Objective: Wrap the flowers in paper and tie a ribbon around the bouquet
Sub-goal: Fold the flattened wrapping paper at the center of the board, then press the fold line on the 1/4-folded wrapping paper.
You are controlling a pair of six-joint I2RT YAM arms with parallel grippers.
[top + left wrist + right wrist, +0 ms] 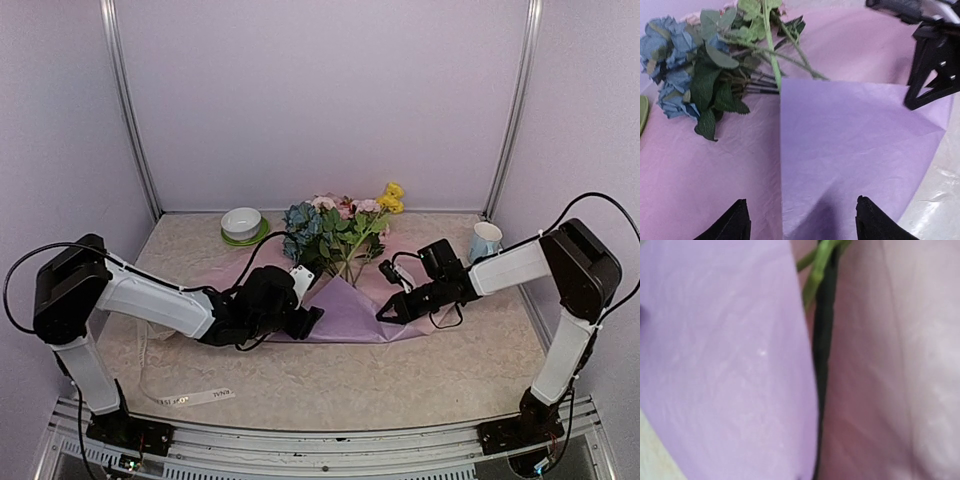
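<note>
From above, the left gripper [312, 318] sits low on the near left part of the paper [350, 305]. The right gripper [385, 314] sits at the paper's right side, pointing toward the left one. The paper lies flat on the table between the two, with one flap folded over. The flowers [330, 228] lie on the paper past both grippers, with the blooms at the far end. The ribbon [200, 397] lies on the table well behind the left gripper, near that arm's base. A bowl [241, 221] is far off past the left gripper, and a cup [485, 240] is beyond the right one.

From the left wrist, the left gripper [802, 222] is partly open. Its two black fingers [737, 222] stand apart and hold nothing. The folded flap of paper [840, 150] lies right under and ahead of them. The flowers [700, 75] are ahead and to the left. The right gripper [912, 102] is ahead on the right, with its tip down at the edge of the flap.

From the right wrist, the view is very close and blurry. The paper [720, 365] fills it, and a bit of the flowers [816, 275], thin and green, shows at the top. The right fingers are closed all the way. I cannot tell if they pinch the paper.
</note>
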